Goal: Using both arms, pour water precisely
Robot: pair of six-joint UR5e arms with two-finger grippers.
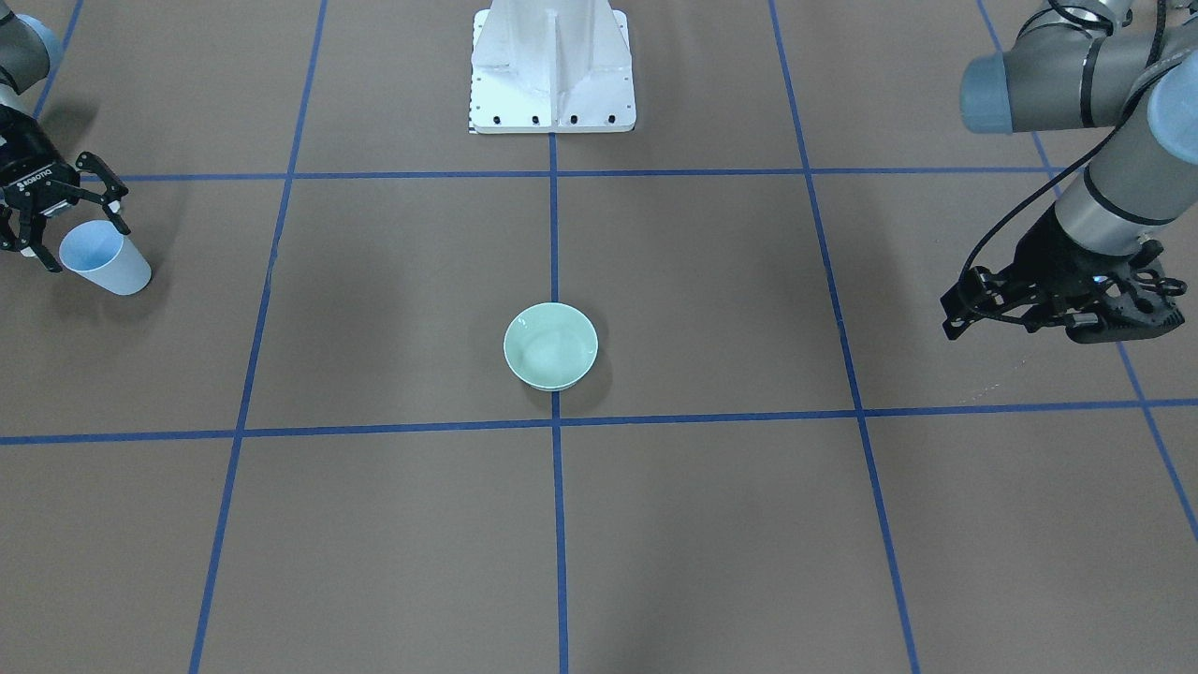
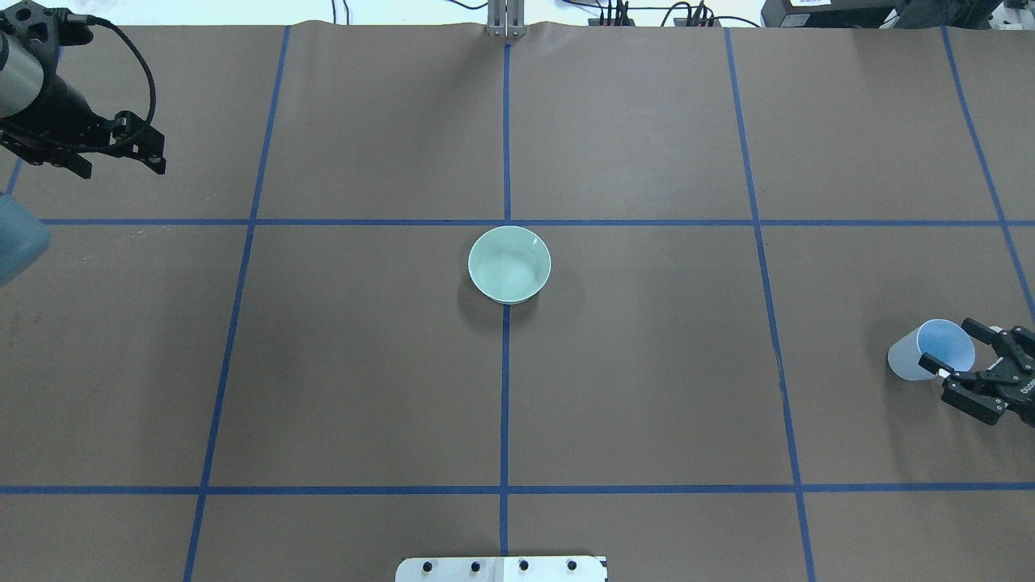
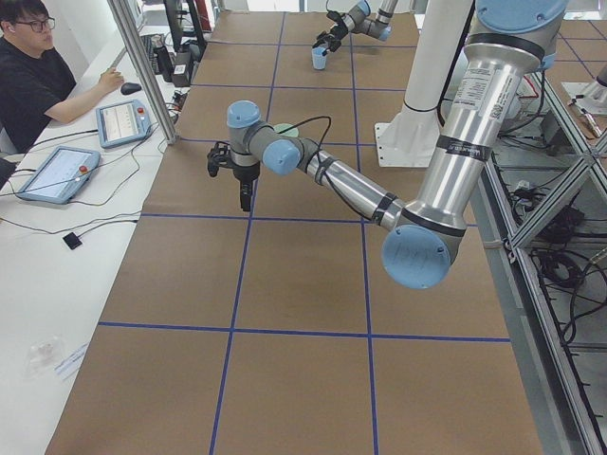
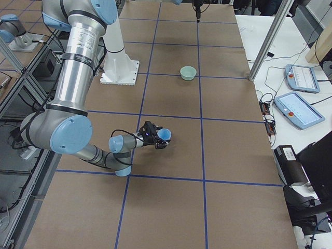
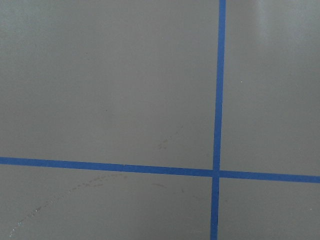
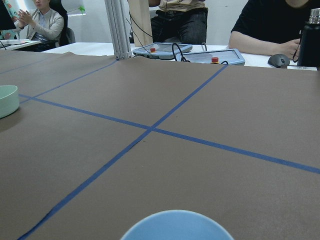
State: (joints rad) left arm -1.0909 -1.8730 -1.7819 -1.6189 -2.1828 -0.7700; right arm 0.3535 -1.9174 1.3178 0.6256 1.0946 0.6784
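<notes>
A light blue cup (image 2: 910,360) stands on the brown table at the robot's far right; it also shows in the front view (image 1: 112,267) and the right side view (image 4: 164,136). My right gripper (image 2: 944,343) is open, with one finger on each side of the cup's rim. The right wrist view shows only the rim (image 6: 175,227). A pale green bowl (image 2: 509,264) sits at the table's middle. Faint glints lie in it, and I cannot tell whether it holds water. My left gripper (image 2: 154,158) hangs open and empty at the far left, pointing down.
The white pedestal base (image 1: 552,65) stands at the robot's side of the table. Blue tape lines cross the table (image 2: 647,364). Operators, tablets and a black bottle (image 6: 310,40) are along the far edge.
</notes>
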